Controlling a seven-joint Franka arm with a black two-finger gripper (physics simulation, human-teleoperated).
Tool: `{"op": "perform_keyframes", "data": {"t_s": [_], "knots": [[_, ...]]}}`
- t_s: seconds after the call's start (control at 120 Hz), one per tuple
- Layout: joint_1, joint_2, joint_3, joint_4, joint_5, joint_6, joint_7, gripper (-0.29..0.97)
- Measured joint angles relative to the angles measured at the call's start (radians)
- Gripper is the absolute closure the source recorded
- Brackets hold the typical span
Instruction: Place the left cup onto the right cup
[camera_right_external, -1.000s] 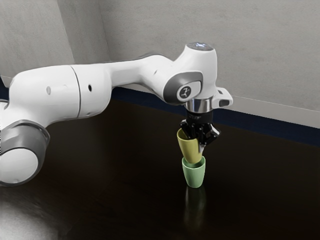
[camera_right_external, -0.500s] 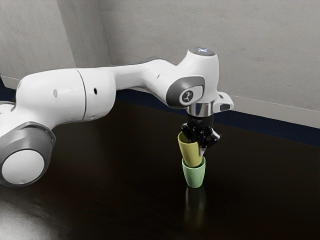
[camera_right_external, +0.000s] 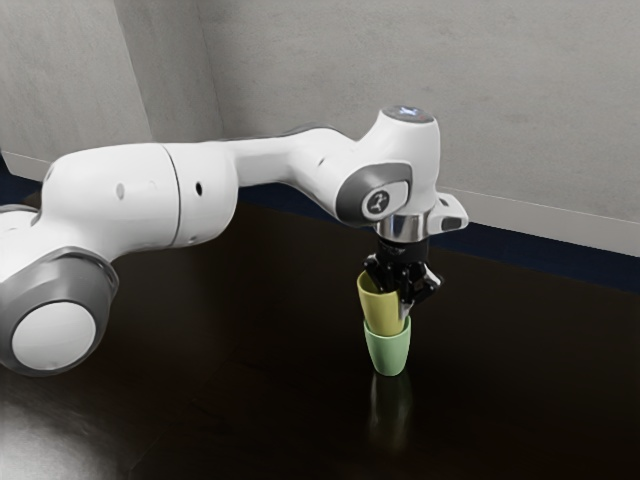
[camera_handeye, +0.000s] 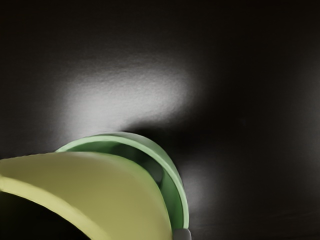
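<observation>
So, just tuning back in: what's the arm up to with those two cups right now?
The arm's black two-finger gripper is shut on the rim of the yellow tapered cup. It holds the cup with its base inside the mouth of the green tapered cup, which stands upright on the dark glossy table. The yellow cup leans a little, and most of it sticks out above the green rim. It is not released yet.

You are in a plain test room, like a lab. You can see a dark, shiny desk (camera_right_external: 200, 400), bare grey walls (camera_right_external: 520, 90) and a blue strip (camera_right_external: 560, 258) along the bottom of the wall. A big white robot arm (camera_right_external: 200, 195) works at the desk.
</observation>
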Motion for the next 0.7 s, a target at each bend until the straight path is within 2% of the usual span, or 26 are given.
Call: {"op": "perform_keyframes", "data": {"t_s": [0.408,0.442,0.6,0.7], "knots": [[0.000,0.015,0.002,0.000,0.002,0.019,-0.004,0.78],[0.000,0.015,0.002,0.001,0.001,0.020,-0.005,0.75],[-0.001,0.013,0.002,0.001,-0.003,0.021,-0.007,0.40],[-0.002,0.012,0.002,0.002,-0.004,0.018,-0.008,0.25]]}}
